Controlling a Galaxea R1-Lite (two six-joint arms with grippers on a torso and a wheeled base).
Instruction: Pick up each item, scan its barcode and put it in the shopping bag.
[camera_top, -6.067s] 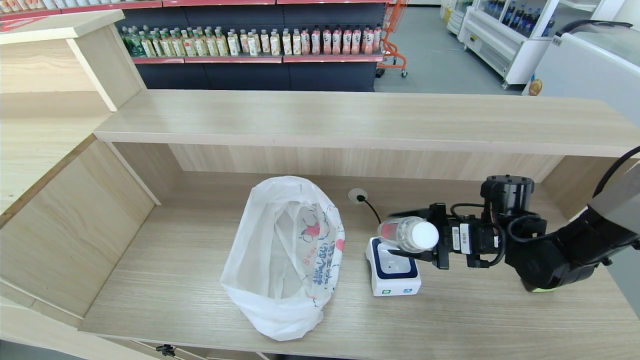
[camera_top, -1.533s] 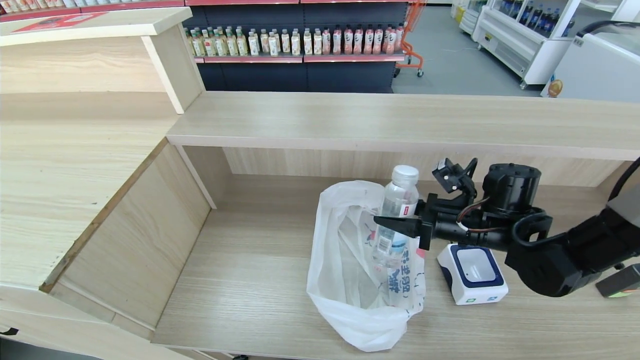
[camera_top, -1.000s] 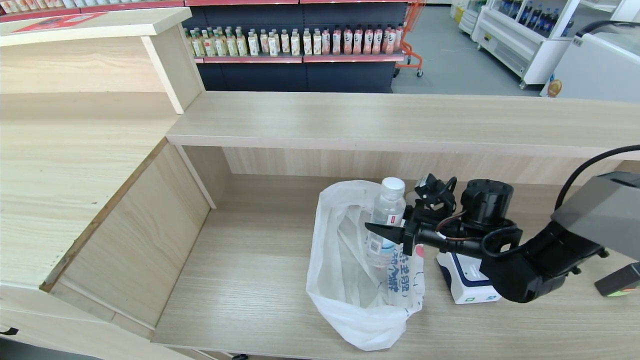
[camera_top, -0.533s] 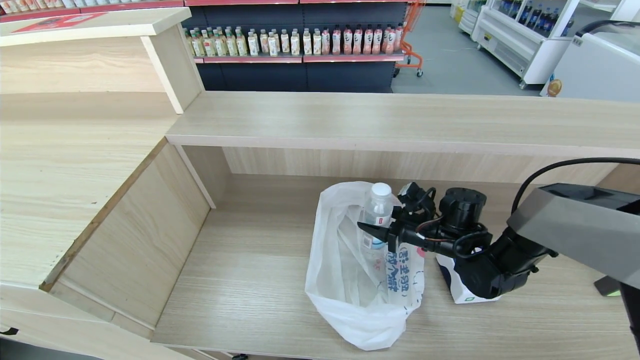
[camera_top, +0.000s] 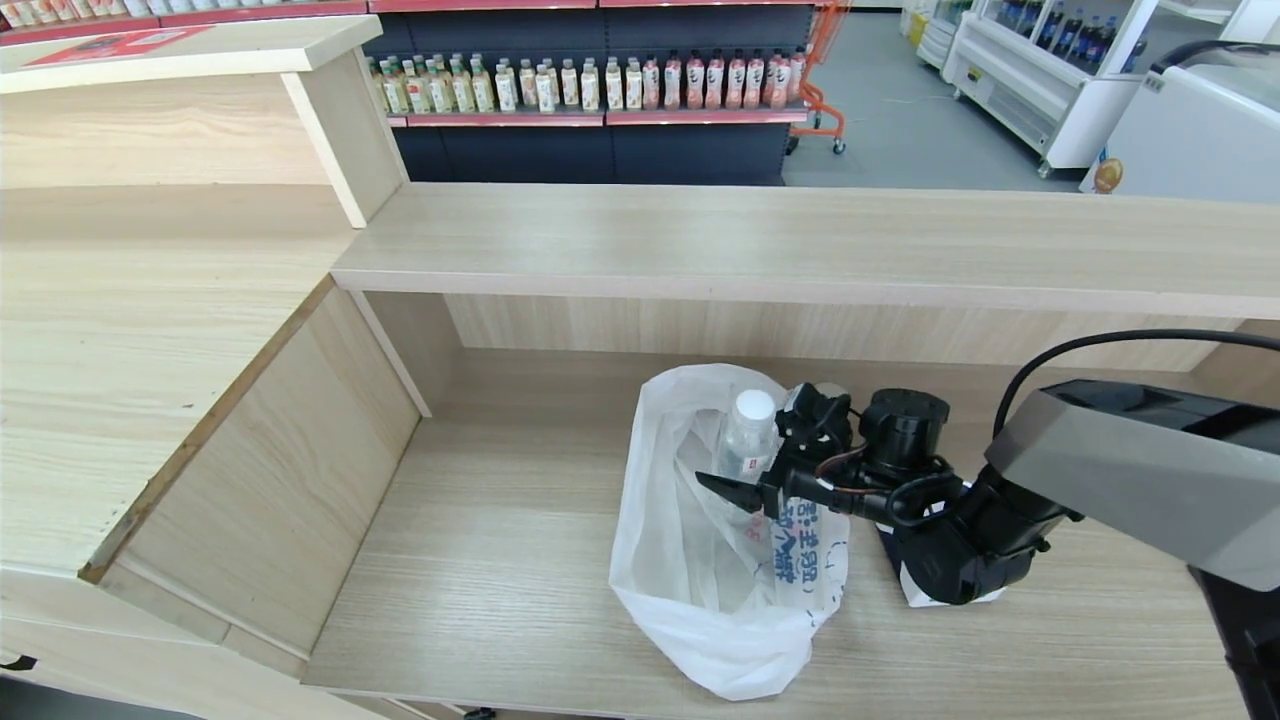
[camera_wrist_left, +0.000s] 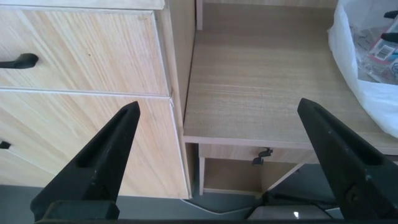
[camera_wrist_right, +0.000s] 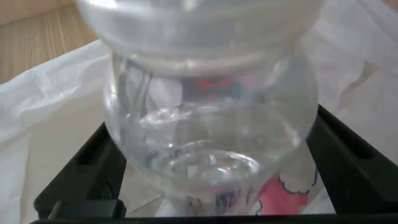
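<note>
The right gripper (camera_top: 748, 470) is opening around the middle of the water bottle (camera_top: 746, 440), one black finger (camera_wrist_right: 81, 180) loosely on each side of the clear body. The bottle stands upright with its long axis vertical and its white cap up. Its lower part is sunk in the open mouth of the shopping bag (camera_top: 680, 570), which sits on the counter (camera_top: 500, 560) towards its near edge. The scanner (camera_top: 915, 592) is just beside the bag, partly hidden by the arm. The left gripper (camera_wrist_left: 217, 168) is spread wide and holds nothing, off the counter's near edge.
</note>
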